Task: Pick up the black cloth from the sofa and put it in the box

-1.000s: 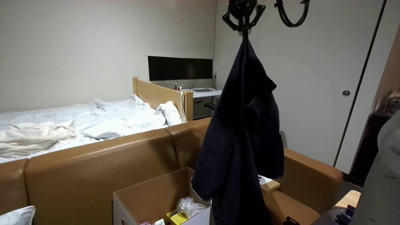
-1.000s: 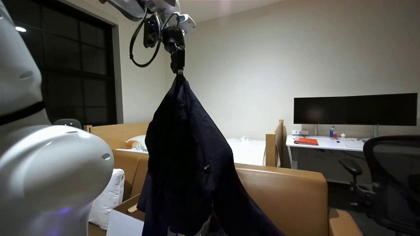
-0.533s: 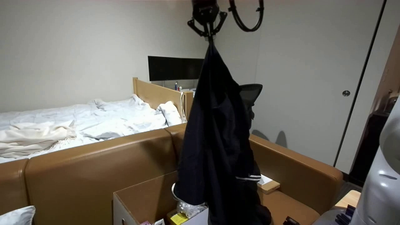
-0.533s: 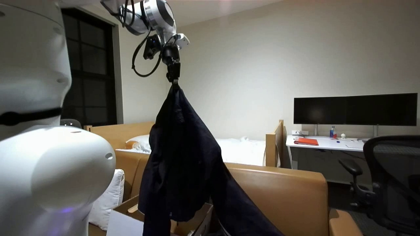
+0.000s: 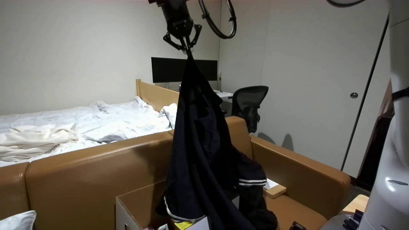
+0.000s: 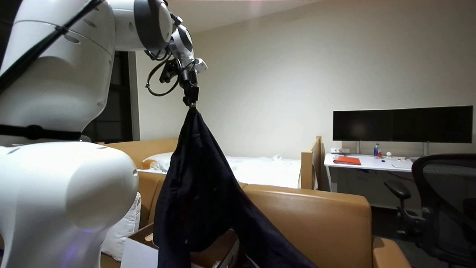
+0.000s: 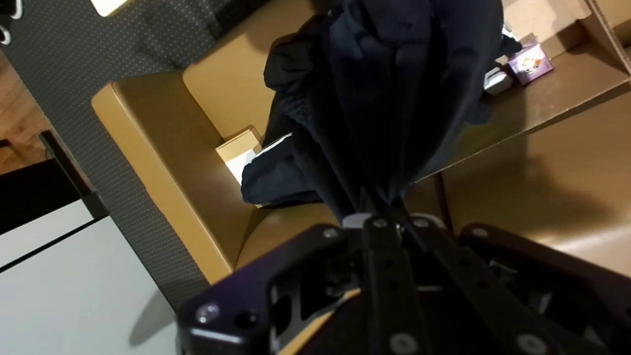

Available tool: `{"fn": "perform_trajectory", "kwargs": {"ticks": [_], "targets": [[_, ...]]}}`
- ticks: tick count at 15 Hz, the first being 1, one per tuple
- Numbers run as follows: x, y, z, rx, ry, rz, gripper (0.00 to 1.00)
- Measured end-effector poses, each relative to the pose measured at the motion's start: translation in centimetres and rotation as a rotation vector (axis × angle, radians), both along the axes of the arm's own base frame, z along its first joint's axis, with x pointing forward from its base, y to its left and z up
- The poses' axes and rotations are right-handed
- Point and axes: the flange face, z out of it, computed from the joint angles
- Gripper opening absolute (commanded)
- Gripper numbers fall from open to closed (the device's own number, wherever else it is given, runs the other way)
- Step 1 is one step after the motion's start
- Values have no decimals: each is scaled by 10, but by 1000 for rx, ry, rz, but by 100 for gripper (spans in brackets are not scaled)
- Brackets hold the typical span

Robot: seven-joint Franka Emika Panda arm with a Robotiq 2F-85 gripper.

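One box [image 5: 143,201] stands, in an exterior view, near seven o'clock from your gripper [image 5: 188,51], which pinches the black cloth [image 5: 201,143] hanging toward six. Expect it limp, probably light; to regrasp, gather several folds at its peak.

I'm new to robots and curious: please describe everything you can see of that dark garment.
The dark garment looks like soft fabric, near-black with a navy tint. The shut gripper pinches it at one point, and it hangs below in long folds, widening downward. A cuff-like end bears white stripes; another edge has pale trim. In both exterior views it hides part of the cardboard box and brown sofa; its lowest part leaves the picture, so whether it touches either is unclear.
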Motion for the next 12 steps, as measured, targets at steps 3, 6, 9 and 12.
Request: {"fn": "perform_trajectory", "kwargs": {"ticks": [3, 6, 9, 12], "targets": [[27, 12, -36, -57, 33, 1, 0], [58, 13, -91, -102, 92, -7, 0], [83, 6, -144, -139, 156, -15, 0], [99, -5, -195, -169, 218, -23, 0]]}}
